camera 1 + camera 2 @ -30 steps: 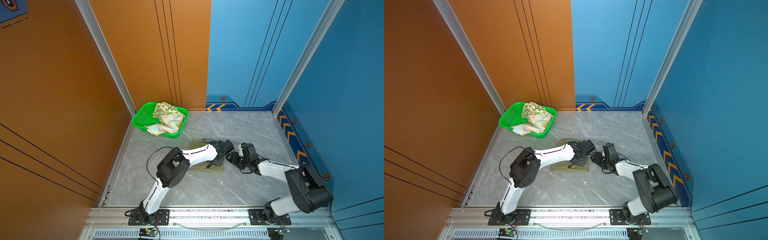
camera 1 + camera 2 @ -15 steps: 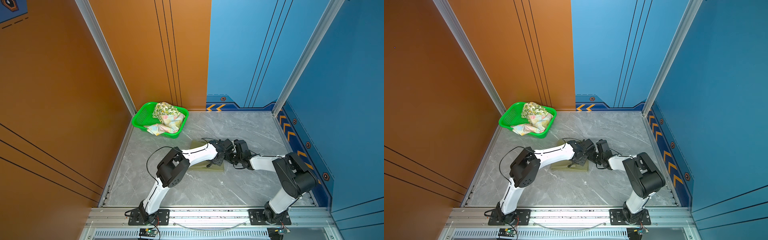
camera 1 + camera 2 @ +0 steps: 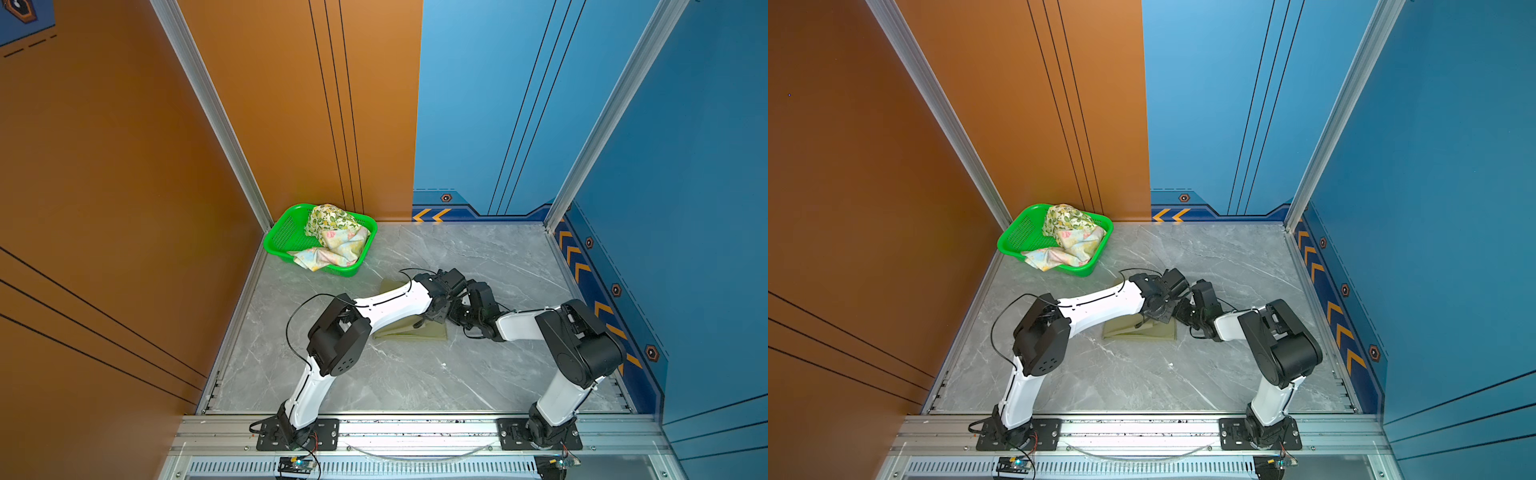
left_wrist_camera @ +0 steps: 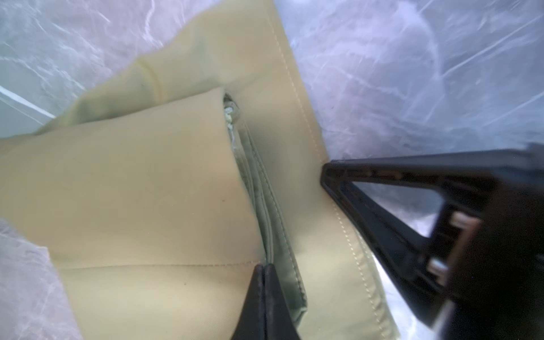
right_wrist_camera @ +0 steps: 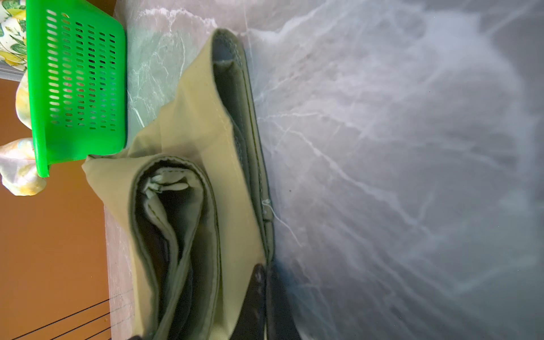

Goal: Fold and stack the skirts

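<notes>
Left gripper (image 4: pixel 263 269) is fully closed, with both fingertips pressed together on the edge of the upper folded layer of the olive-green skirt (image 3: pixel 431 332). Right gripper (image 5: pixel 265 278) is likewise fully closed and pinches the stitched hem of the same skirt's lower layer, where that hem meets the marble tabletop (image 3: pixel 415 374). In the left wrist view, the black finger frame of the right gripper touches the skirt's stitched outer edge, close beside the fold held by the left gripper. Both grippers work at the end of the olive-green skirt that lies farthest from the green basket (image 3: pixel 286 237). The skirt rests on the tabletop in several stacked layers, near the basket but apart from it in both top views, on the basket's side toward the arm bases. The right wrist view shows the layers curled open at the end. The floral skirt (image 3: pixel 345 245) lies crumpled inside the basket, with one part draped over the basket's rim. The lemon-print skirt (image 3: pixel 328 218) sits bunched in the basket behind the floral skirt, touching it.
</notes>
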Action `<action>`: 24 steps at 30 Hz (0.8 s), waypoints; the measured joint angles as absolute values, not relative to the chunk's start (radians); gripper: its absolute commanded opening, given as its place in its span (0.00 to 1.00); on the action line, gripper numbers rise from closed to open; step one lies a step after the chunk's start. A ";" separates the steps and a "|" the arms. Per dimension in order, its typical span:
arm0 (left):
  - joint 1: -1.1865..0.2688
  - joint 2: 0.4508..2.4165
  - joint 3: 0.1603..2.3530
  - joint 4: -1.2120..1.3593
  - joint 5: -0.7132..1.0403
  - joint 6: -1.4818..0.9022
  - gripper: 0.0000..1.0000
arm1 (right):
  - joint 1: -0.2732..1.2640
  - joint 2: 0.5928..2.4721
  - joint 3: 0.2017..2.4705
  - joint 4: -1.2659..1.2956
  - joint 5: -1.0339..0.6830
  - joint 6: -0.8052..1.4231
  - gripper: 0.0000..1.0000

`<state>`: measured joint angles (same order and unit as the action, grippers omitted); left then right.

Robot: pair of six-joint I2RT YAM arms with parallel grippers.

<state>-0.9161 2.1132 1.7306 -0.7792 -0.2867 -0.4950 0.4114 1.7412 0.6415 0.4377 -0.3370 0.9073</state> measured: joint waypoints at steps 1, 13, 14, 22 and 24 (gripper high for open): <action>-0.916 2.107 1.734 -0.779 -0.287 -0.497 0.00 | 0.412 1.741 0.638 0.445 -0.337 0.913 0.00; -0.929 2.094 1.770 -0.782 -0.287 -0.514 0.00 | 0.418 1.756 0.614 0.522 -0.337 0.963 0.00; -0.931 2.094 1.774 -0.783 -0.287 -0.516 0.00 | 0.418 1.758 0.613 0.526 -0.337 0.967 0.00; -0.959 2.092 1.813 -0.783 -0.286 -0.529 0.00 | 0.419 1.761 0.601 0.554 -0.337 0.978 0.00; -0.965 2.092 1.818 -0.783 -0.286 -0.532 0.00 | 0.419 1.762 0.598 0.561 -0.337 0.982 0.00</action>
